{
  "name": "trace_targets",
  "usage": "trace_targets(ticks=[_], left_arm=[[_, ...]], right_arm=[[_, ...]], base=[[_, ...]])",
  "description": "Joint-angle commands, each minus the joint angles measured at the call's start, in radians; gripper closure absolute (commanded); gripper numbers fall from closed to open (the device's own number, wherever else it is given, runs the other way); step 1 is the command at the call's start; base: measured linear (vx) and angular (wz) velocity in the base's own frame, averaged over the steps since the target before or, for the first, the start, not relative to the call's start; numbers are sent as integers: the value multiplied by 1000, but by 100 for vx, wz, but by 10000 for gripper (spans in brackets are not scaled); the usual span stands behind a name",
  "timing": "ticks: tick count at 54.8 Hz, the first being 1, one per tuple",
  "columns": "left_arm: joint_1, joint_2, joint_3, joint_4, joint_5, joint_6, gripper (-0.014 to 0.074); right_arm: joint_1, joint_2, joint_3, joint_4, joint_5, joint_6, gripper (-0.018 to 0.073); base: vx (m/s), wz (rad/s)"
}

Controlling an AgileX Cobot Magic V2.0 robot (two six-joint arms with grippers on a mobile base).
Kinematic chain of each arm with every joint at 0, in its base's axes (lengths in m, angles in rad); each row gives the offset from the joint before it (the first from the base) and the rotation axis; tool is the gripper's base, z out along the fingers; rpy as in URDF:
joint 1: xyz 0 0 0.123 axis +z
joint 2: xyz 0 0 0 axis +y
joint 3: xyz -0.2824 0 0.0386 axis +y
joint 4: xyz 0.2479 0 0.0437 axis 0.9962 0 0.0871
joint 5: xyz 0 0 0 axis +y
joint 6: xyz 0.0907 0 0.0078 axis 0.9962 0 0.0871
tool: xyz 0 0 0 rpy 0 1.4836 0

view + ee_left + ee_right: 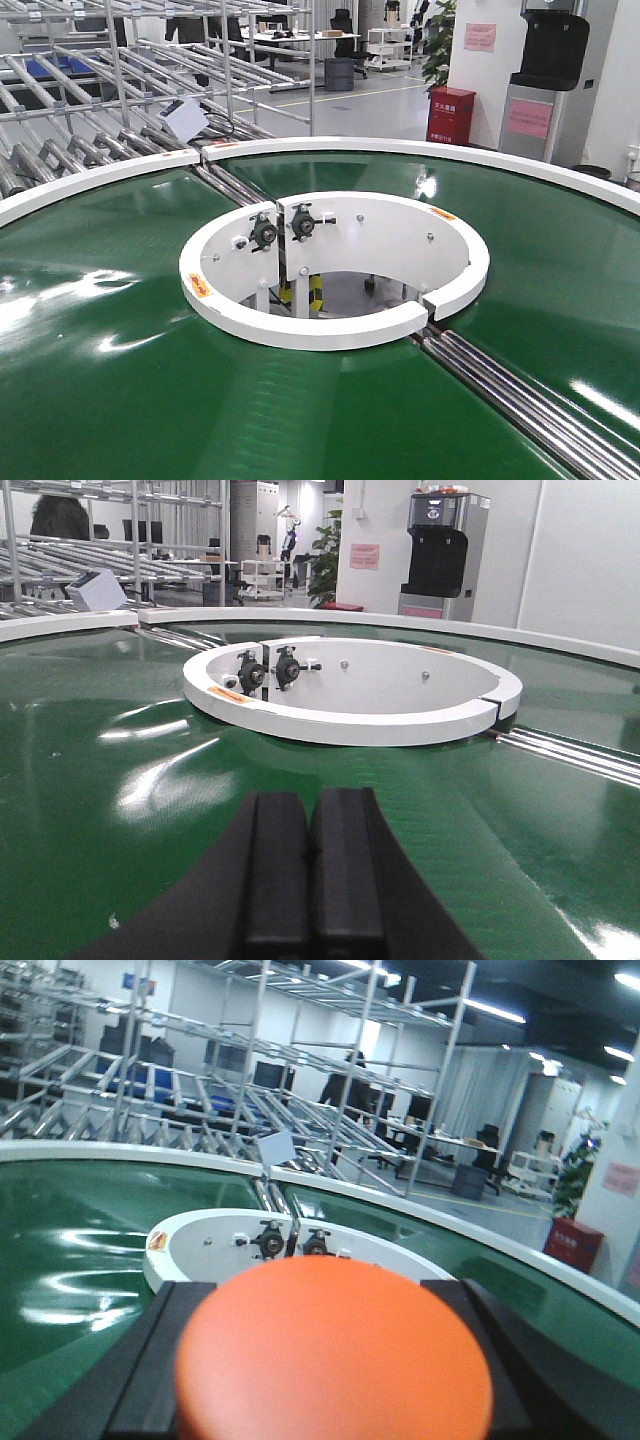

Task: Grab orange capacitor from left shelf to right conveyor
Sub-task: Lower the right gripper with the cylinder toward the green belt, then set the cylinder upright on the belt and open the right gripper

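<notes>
The orange capacitor (335, 1355) fills the foreground of the right wrist view, blurred, with its rounded top towards the camera. My right gripper (328, 1298) is shut on it, one black finger on each side. Below and beyond lies the right conveyor, a glossy green belt (60, 1210) with a white inner ring (210, 1245). My left gripper (310, 810) is shut on nothing, its pads pressed together low over the belt (120, 730). The left shelf (90, 130) of steel roller lanes stands behind the belt (120, 380). Neither gripper shows in the front view.
A white outer rim (400, 150) bounds the belt. Steel rollers (520, 395) cross the belt at the front right. A small white box (182, 118) sits on the shelf's lanes. A red cabinet (451, 115) and a grey machine (545, 70) stand beyond.
</notes>
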Motion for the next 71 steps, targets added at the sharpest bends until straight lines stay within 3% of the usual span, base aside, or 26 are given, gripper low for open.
trace_targets(ticks=[1, 12, 19, 25, 34, 44, 52, 65, 66, 71], left_arm=[[-8, -4, -30, -5, -78, -6, 603], [-8, -4, -30, -5, -78, -6, 603], [-8, -4, -30, -5, -78, -6, 603], [-8, -4, -30, -5, -78, -6, 603], [-8, -4, -30, -5, -78, -6, 603], [-8, -4, -30, -5, -78, -6, 603], [-8, -4, -30, -5, -78, -6, 603], [-8, -4, -30, -5, -78, -6, 603], [-8, -4, -30, -5, -78, -6, 603], [-8, -4, -30, -5, -78, -6, 603]], right_arm=[[-2, 180, -28, -38, -193, 0, 567], [-2, 635, -28, -11, -637, 0, 567], [-5, 936, -28, 105, -905, -10, 567], [-22, 1157, -28, 234, -1101, -91, 567], [-52, 1388, -28, 337, -1365, -139, 567], [-52, 1543, -28, 430, -1501, -250, 563], [-52, 1608, -28, 446, -1518, -267, 523], [-52, 1654, -28, 403, -1534, -268, 307], [-52, 1654, -28, 388, -1556, -268, 145], [-52, 1651, -28, 392, -1571, -267, 6]], base=[[0, 0], [0, 0], [0, 0], [0, 0], [0, 0], [0, 0], [0, 0], [0, 0], [0, 0], [0, 0]])
